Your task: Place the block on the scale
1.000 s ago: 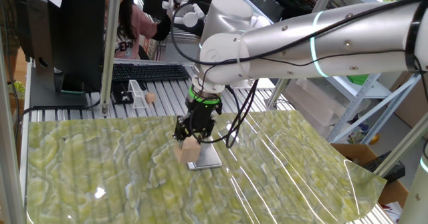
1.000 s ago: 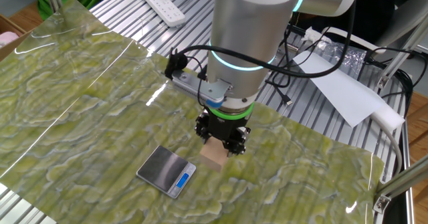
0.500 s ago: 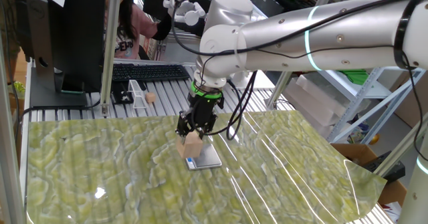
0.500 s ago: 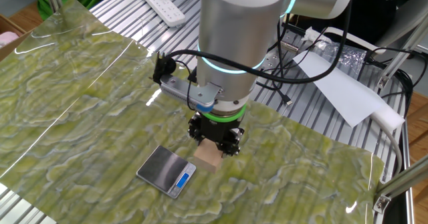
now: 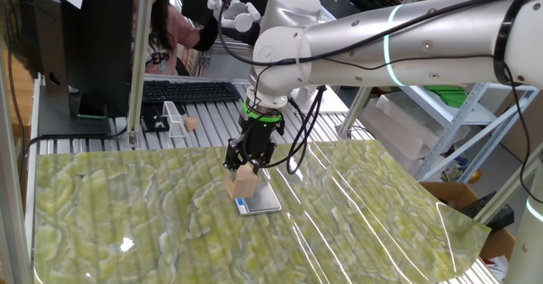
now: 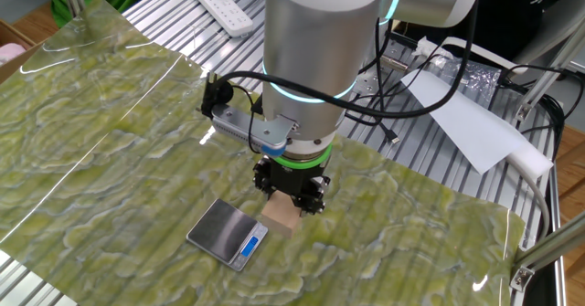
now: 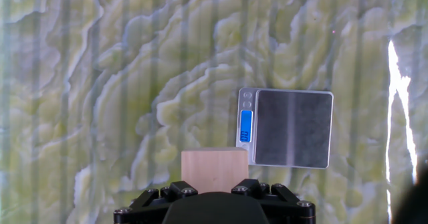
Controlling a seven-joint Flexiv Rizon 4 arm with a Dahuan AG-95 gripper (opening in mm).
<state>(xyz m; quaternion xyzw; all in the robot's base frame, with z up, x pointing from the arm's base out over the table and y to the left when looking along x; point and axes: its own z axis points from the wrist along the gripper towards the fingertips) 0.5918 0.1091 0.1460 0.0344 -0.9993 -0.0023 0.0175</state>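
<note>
From one fixed view, my gripper grips the block, raised above the scale just below. The other fixed view puts the scale's display edge beside me. Hand view: I should centre over the plate before lowering.

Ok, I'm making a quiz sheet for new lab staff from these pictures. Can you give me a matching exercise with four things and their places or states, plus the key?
Things:
1. block
2. scale
3. keyboard
4. power strip

Places or states:
A. white, on the bare metal slats past the green mat
B. flat on the green mat, nothing on its plate
C. held off the mat in the gripper
D. black, behind the mat near a monitor

Pairs: 1-C, 2-B, 3-D, 4-A
</note>
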